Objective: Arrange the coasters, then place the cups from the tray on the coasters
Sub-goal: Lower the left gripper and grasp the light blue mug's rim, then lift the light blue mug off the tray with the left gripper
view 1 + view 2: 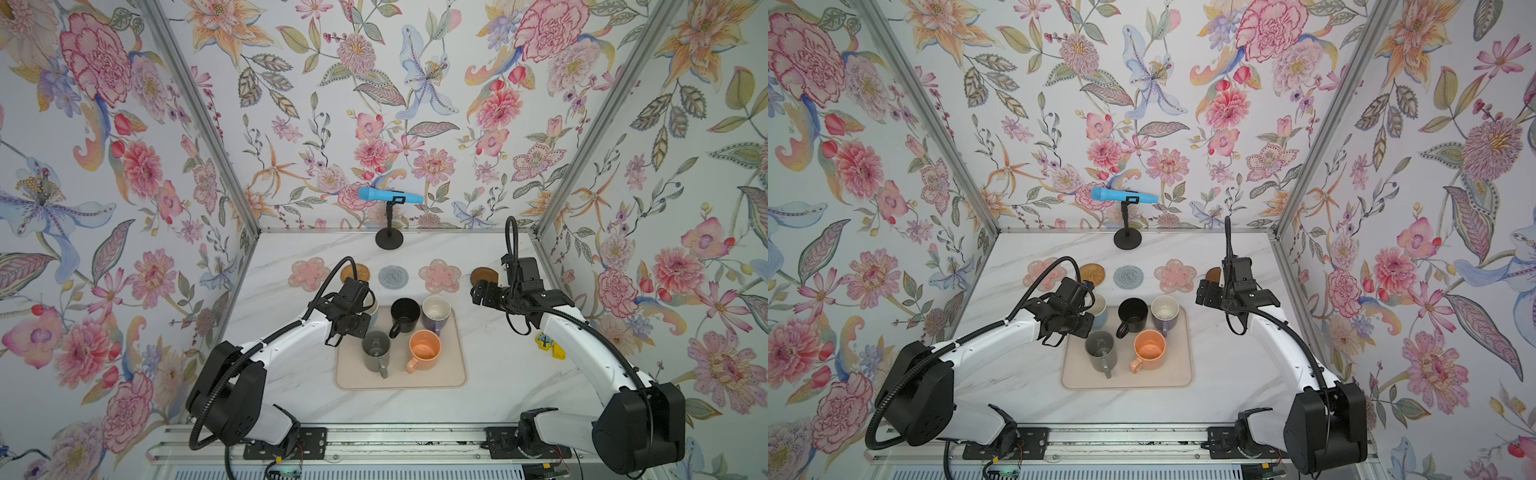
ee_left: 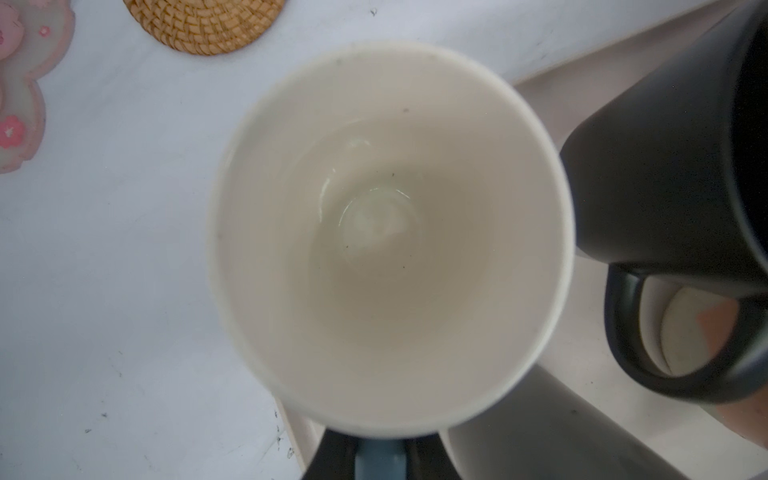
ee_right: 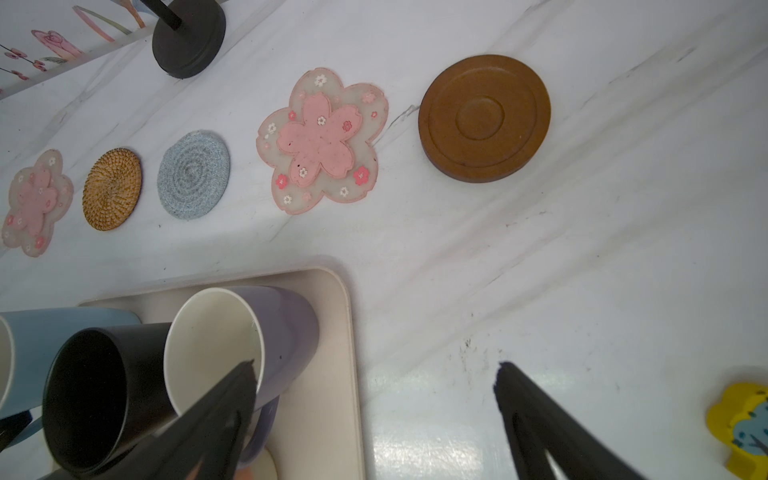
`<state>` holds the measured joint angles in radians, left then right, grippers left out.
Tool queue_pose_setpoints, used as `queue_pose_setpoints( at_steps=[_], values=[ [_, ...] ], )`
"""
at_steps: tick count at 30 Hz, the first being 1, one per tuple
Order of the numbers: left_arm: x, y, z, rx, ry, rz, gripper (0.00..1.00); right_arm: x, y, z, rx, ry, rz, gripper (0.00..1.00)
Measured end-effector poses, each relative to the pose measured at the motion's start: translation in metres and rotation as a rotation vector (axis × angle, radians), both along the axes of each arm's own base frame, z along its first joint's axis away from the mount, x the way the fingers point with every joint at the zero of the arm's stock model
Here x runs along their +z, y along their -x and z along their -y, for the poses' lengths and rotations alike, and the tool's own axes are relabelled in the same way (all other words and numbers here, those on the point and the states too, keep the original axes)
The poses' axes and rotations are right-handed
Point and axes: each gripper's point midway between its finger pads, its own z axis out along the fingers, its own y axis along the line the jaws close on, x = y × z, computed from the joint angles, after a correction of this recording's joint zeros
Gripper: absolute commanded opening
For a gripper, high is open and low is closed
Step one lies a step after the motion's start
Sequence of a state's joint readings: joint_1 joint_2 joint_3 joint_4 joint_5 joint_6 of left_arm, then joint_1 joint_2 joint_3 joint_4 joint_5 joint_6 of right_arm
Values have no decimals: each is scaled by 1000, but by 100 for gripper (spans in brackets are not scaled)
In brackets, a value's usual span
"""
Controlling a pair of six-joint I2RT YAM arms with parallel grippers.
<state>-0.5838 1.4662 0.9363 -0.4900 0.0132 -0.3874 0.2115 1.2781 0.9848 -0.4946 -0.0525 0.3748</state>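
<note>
Five coasters lie in a row behind the tray (image 1: 453, 374): pink flower (image 1: 309, 272), rattan (image 1: 353, 272), grey-blue (image 1: 393, 276), pink flower (image 1: 439, 275), dark brown disc (image 1: 485, 275). My left gripper (image 1: 365, 309) is shut on the blue handle (image 2: 380, 461) of the light blue cup (image 1: 1100, 311) at the tray's far left corner. Black (image 1: 405, 316), purple (image 1: 436, 311), grey (image 1: 376, 351) and orange (image 1: 424, 351) cups stand on the tray. My right gripper (image 3: 376, 368) hangs open and holds nothing, beside the tray's far right corner and in front of the brown disc (image 3: 484, 118).
A blue microphone on a black round stand (image 1: 389, 239) is at the back centre. A yellow toy (image 1: 550, 345) lies on the marble right of the tray, partly under the right arm. Floral walls close in the left, right and back.
</note>
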Motion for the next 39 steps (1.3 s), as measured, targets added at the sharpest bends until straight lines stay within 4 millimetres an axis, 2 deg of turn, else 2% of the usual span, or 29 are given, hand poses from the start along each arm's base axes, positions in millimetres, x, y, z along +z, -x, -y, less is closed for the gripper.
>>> queue_pose_setpoints(
  at_steps=[33,39],
  values=[
    [-1,-8,-4,38,-6,44,0,-3,9,6,-11,-11,7,91],
    [5,1,-16,44,-73,0,0,-3,9,6,-10,-17,6,91]
  ],
)
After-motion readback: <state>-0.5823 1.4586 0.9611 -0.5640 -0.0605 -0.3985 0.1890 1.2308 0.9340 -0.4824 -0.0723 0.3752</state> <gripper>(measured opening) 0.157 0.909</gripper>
